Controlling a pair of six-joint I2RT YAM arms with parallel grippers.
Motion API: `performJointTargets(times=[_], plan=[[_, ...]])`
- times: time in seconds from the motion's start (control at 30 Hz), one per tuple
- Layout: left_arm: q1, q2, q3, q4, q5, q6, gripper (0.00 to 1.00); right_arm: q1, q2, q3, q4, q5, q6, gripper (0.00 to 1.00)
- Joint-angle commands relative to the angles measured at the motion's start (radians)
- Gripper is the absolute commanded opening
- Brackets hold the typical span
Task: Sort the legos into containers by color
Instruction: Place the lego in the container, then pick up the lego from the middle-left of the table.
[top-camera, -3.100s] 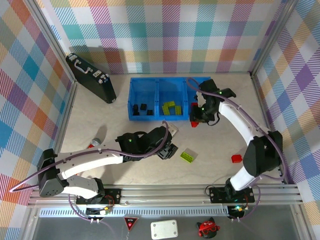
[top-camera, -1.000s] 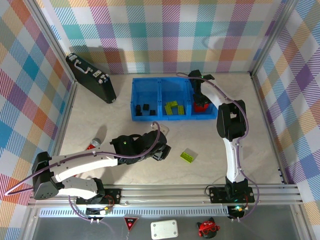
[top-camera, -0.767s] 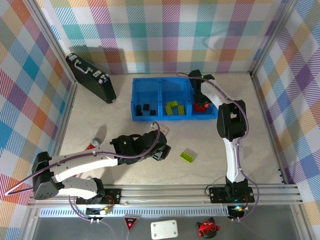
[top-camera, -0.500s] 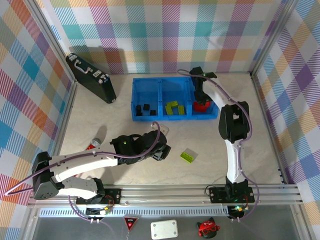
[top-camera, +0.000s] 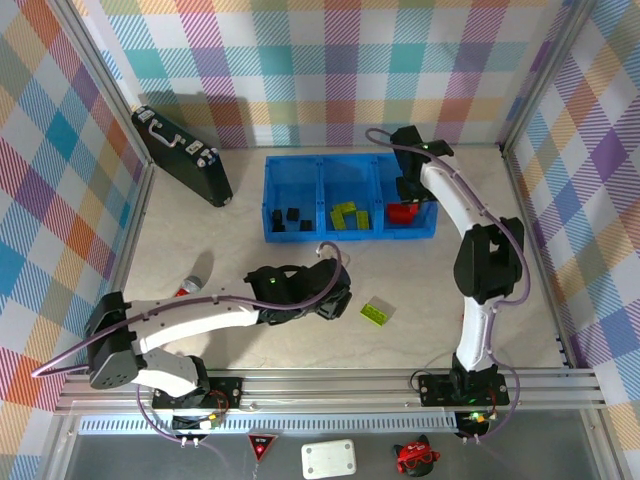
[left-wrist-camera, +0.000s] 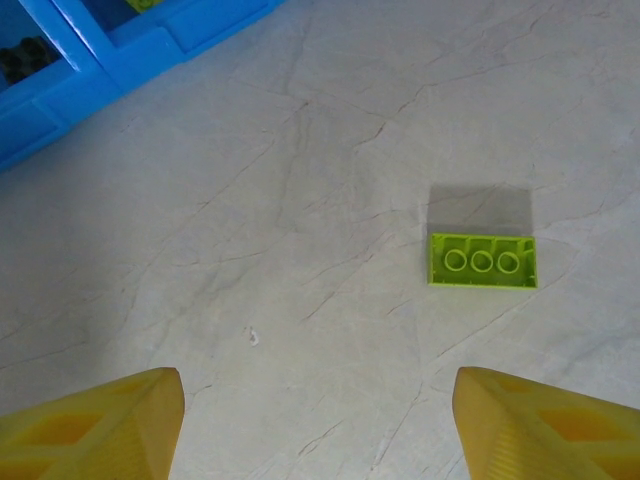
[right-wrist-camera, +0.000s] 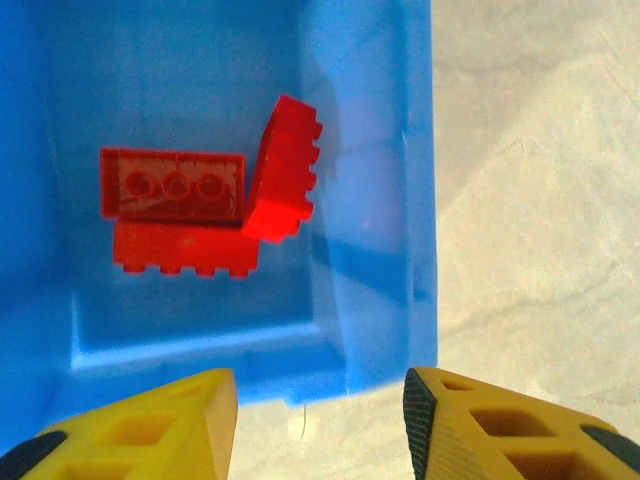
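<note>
Your left pincer (left-wrist-camera: 315, 425) hangs wide open and empty above the pale counter (left-wrist-camera: 300, 200). The small lime green studded plastic brick (left-wrist-camera: 483, 261) lies flat ahead of it and off to the right, nearer the right finger. Its long axis runs along the line between the fingers, so I'd turn the wrist to close across its short width. From above, that brick (top-camera: 376, 312) is just beside the left pincer (top-camera: 338, 298). Your right pincer (top-camera: 408, 195) is well apart, spread and empty over the red bricks (right-wrist-camera: 180, 215) in the blue plastic three-compartment bin (top-camera: 300, 235).
</note>
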Motion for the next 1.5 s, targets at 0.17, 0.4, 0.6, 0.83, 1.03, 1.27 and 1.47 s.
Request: performJointTargets(times=[0.17, 0.4, 0.6, 0.83, 1.03, 1.27, 1.47], plan=[[-0.01, 0.179, 0.166, -0.079, 0.108, -0.109, 0.8, -0.035, -0.143, -0.149, -0.013, -0.084, 0.083, 0.49], [-0.016, 0.33, 0.27, -0.14, 0.202, -0.178, 0.84, -0.102, -0.257, -0.279, 0.034, -0.182, 0.116, 0.49], [-0.019, 0.429, 0.321, -0.175, 0.242, -0.22, 0.84, -0.141, -0.335, -0.357, 0.072, -0.228, 0.117, 0.49], [-0.046, 0.547, 0.428, -0.239, 0.248, -0.242, 0.85, -0.168, -0.391, -0.398, 0.081, -0.247, 0.102, 0.49], [-0.052, 0.626, 0.513, -0.295, 0.256, -0.252, 0.87, -0.178, -0.407, -0.412, 0.084, -0.257, 0.096, 0.49], [-0.052, 0.698, 0.595, -0.357, 0.255, -0.274, 0.89, -0.179, -0.405, -0.397, 0.079, -0.27, 0.089, 0.49], [-0.055, 0.746, 0.626, -0.359, 0.241, -0.268, 0.91, -0.181, -0.404, -0.397, 0.081, -0.273, 0.088, 0.49]])
